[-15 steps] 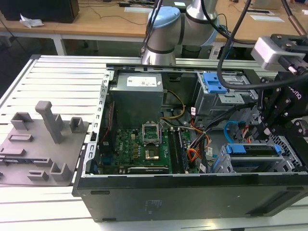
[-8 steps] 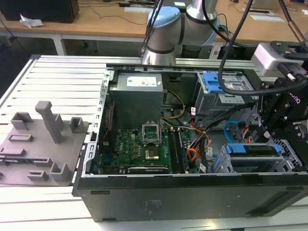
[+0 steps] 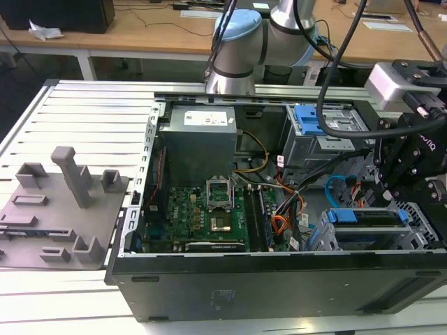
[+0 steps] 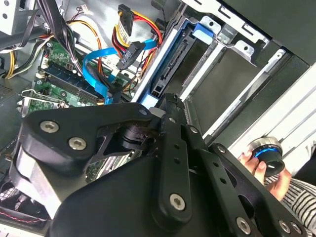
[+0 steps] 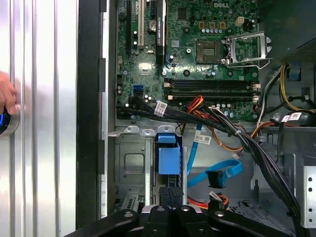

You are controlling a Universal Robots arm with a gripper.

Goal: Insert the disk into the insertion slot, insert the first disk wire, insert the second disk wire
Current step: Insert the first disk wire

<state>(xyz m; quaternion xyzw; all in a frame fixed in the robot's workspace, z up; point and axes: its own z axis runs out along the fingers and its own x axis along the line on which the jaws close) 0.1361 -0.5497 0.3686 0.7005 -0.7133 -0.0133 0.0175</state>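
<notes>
I am finding the disk (image 5: 169, 159) sitting in the slot (image 5: 129, 165), with the gripper (image 5: 170, 213) hovering at its connector end; I cannot tell its grip. The first wire (image 4: 129, 53) and blue cable (image 4: 94, 74) are hanging loose alongside, and I am judging a snag likely.

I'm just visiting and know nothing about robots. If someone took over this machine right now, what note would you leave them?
The gripper is poised above the connector end of the disk.
The disk sits in the insertion slot and looks seated.
The first disk wire: plug hangs free, apart from the disk.
The second disk wire: loops loose nearby, appears unplugged at the disk.
Done: disk inserted. Left: both wires.
</notes>
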